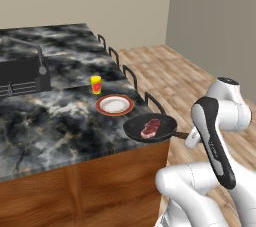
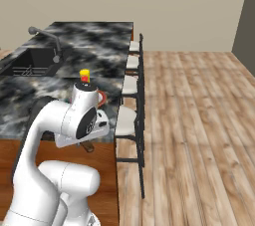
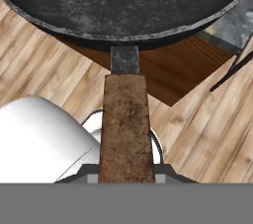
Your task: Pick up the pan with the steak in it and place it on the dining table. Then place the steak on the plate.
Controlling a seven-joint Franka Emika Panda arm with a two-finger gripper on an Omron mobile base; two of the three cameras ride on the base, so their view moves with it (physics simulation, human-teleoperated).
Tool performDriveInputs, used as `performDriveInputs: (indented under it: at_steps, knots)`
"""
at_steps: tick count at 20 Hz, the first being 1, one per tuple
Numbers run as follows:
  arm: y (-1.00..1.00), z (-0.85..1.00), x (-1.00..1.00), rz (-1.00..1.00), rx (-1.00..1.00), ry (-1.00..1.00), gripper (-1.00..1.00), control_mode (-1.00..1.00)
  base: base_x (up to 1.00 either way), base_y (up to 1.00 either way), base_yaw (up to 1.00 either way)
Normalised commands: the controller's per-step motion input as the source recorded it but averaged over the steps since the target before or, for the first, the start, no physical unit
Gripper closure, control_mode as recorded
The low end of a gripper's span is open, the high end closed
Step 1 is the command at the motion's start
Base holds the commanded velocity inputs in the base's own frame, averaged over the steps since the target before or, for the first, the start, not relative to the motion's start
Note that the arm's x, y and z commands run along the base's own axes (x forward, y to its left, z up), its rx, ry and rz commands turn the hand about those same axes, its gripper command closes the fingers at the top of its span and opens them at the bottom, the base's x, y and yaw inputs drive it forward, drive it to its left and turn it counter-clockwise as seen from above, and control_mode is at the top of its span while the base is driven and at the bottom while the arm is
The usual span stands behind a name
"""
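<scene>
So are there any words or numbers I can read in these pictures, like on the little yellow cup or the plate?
No text can be read anywhere.
The small yellow cup has a red mark on its side, too small and blurred to tell if it is writing.
The round white plate with the red-orange rim, the round black frying pan and the red marbled steak carry no words or numbers.

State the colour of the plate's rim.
Red-orange, ringing a white centre; the plate shows best in the left base view, beside the pan.
</scene>
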Motion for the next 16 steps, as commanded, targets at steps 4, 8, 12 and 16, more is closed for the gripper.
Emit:
performDriveInputs:
  at_steps: [4, 8, 12, 16]
  knots:
    - [0.00, -0.38, 0.66, 0.17, 0.03, 0.10, 1.00, -1.00, 0.00, 0.00, 0.00]
    - [0.00, -0.34, 0.67, 0.14, 0.03, 0.05, 1.00, -1.00, 0.00, 0.00, 0.00]
    - [0.00, -0.31, 0.73, 0.12, 0.02, 0.04, 1.00, -1.00, 0.00, 0.00, 0.00]
    - [-0.04, -0.30, 0.74, 0.12, 0.00, 0.00, 1.00, -1.00, 0.00, 0.00, 0.00]
